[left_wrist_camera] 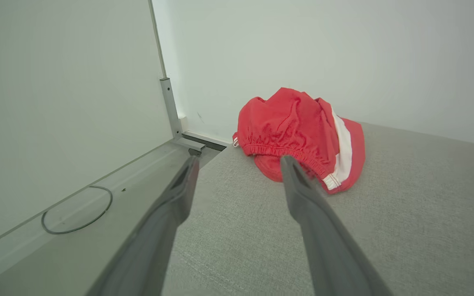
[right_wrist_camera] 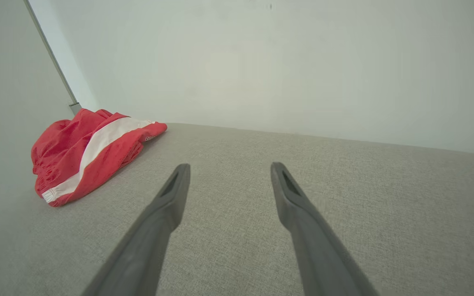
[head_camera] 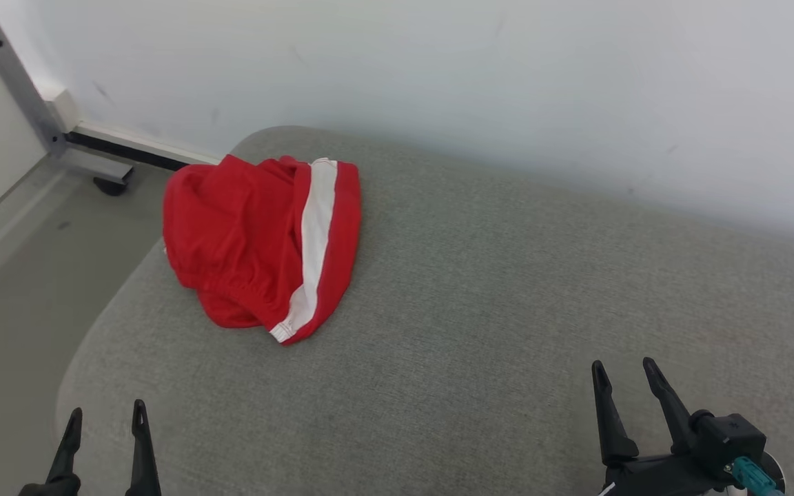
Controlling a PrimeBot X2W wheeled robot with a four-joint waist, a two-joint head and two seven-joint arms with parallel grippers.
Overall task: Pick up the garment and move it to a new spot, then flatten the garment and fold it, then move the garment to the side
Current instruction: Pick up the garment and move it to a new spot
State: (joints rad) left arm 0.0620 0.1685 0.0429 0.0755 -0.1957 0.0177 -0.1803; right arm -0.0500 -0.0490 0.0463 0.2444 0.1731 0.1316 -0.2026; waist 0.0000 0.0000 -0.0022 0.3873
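The garment (head_camera: 259,244) is a pair of red shorts with a white side stripe, bunched in a heap on the grey cushion near its far left corner. In the left wrist view the garment (left_wrist_camera: 300,137) lies just ahead of the fingertips, its elastic waistband facing me. The right wrist view has the garment (right_wrist_camera: 91,154) far off to the left. My left gripper (head_camera: 106,415) hovers open at the lower left, well short of the heap. Open too, my right gripper (head_camera: 624,368) stands at the lower right over bare cushion. Neither holds anything.
The grey cushion (head_camera: 507,310) spreads wide to the right of the shorts. Its rounded left edge drops to a grey floor (head_camera: 18,275). A white wall (head_camera: 480,76) runs along the back. A metal frame leg (head_camera: 87,162) stands at the far left.
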